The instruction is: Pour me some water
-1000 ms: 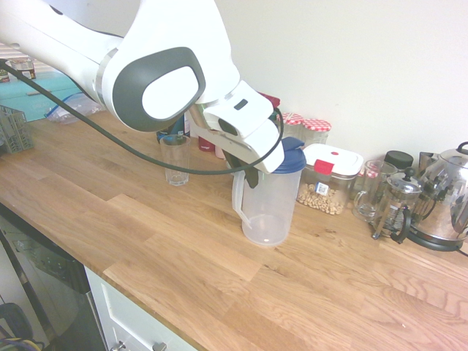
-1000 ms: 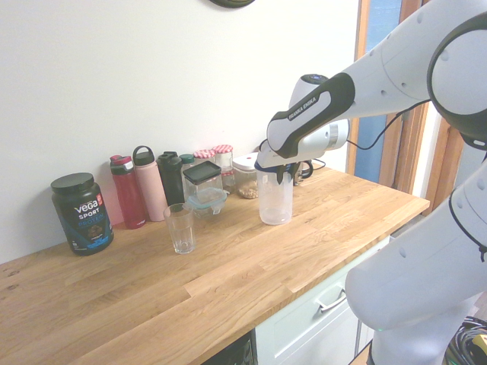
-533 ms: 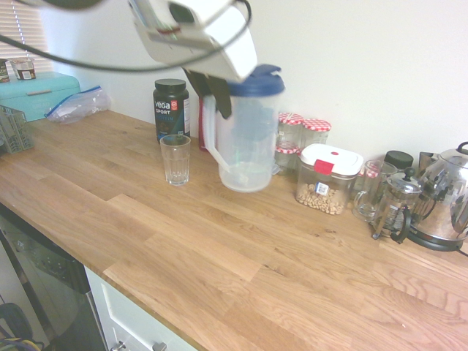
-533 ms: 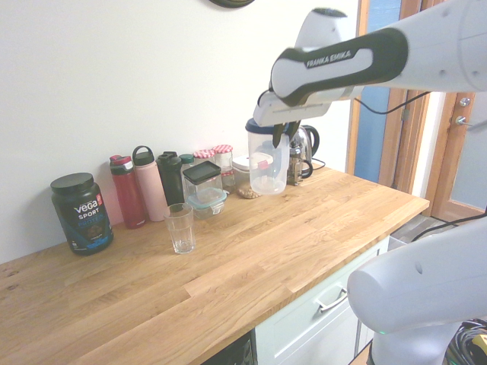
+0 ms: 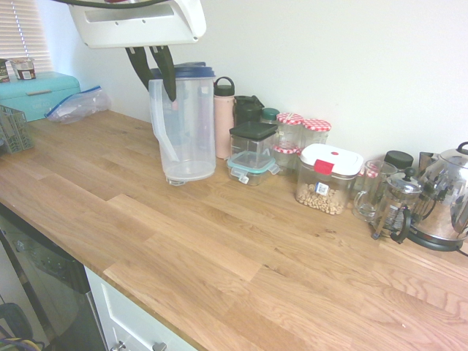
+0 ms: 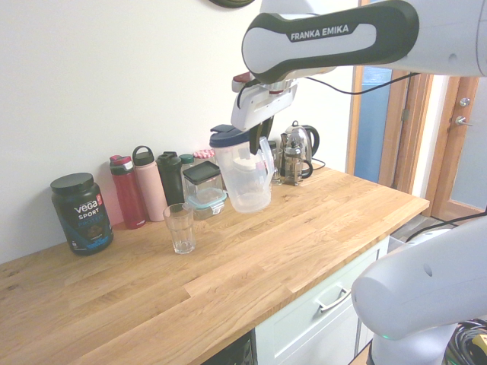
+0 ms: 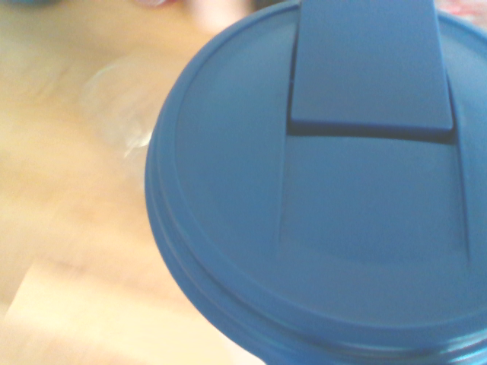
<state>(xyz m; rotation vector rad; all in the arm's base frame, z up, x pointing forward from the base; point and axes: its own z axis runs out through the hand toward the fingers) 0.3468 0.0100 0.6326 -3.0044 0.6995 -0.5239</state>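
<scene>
Wooden kitchen counter (image 5: 219,241) against a white wall carries bottles and jars; gripper (image 5: 152,69) pinches the blue-lidded pitcher (image 5: 183,124) aloft near the glass (image 6: 179,227)

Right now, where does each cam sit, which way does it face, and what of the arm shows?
First exterior view: above the counter's front edge, looking along the worktop to the wall; only the wrist and gripper holding the pitcher.
Second exterior view: opposite end, facing back along the counter; forearm, base and gripper show, plus the glass.
Wrist view: looking down on the pitcher's blue lid; no arm.
Both exterior views share the pitcher, raised off the worktop.
</scene>
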